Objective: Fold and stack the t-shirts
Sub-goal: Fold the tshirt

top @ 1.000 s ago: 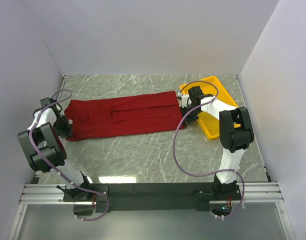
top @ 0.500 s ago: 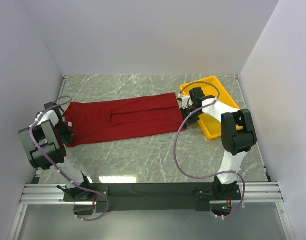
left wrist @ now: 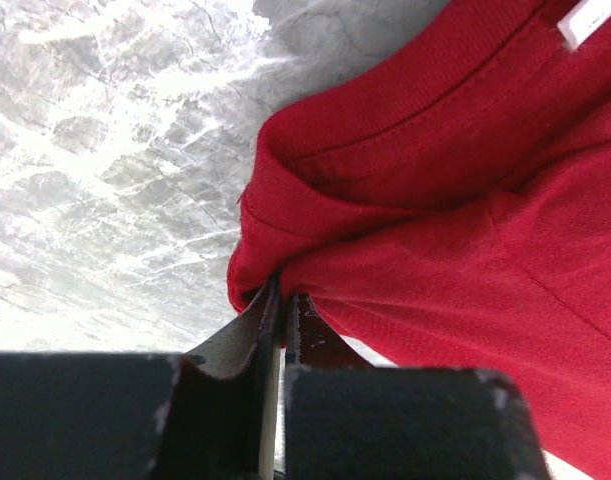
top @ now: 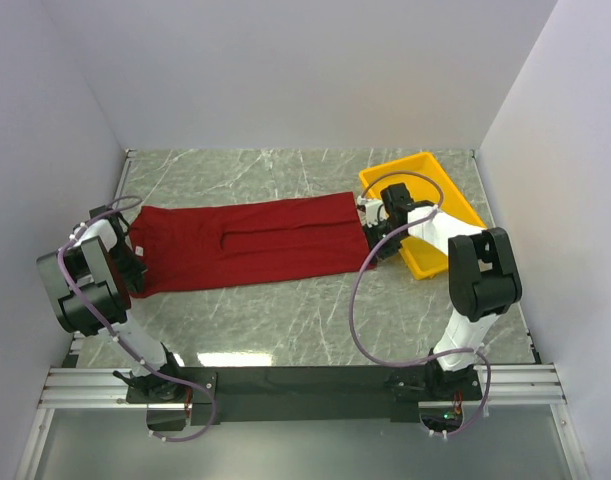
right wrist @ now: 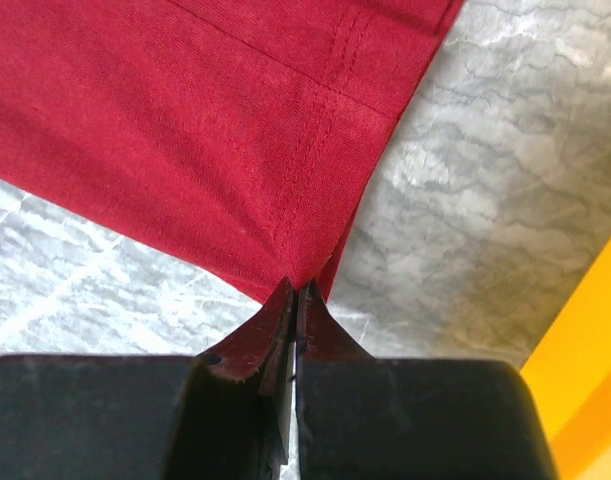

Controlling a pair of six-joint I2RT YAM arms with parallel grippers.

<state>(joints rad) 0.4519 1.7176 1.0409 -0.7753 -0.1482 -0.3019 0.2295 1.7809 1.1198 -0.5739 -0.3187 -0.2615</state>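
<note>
While t-shirt [top: 245, 245] lies seemingly flat, left pincer [left wrist: 283, 292] clamps neck-end edge, right pincer [right wrist: 295, 290] clamps hem corner.

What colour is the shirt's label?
The small rectangular cloth neck label is white, clearest in left wrist view.

Left arm [top: 80, 295]: base at the near left, black elbow folded out toward the left wall, forearm running up and away, wrist bent back down. Left gripper [top: 132, 270] sits low at the left end of the dark red cloth t-shirt [top: 245, 240]. Its black fingers [left wrist: 235, 340] are pressed together, with a bunched fold of cloth pinched between the tips.

Right arm [top: 477, 270]: rises from the near right base, black elbow high, white forearm reaching left and away. Right gripper [top: 373, 245] points down and left at the shirt's right end. Its fingers [right wrist: 250, 345] are closed tight, tips meeting on the stitched hem corner.
</note>
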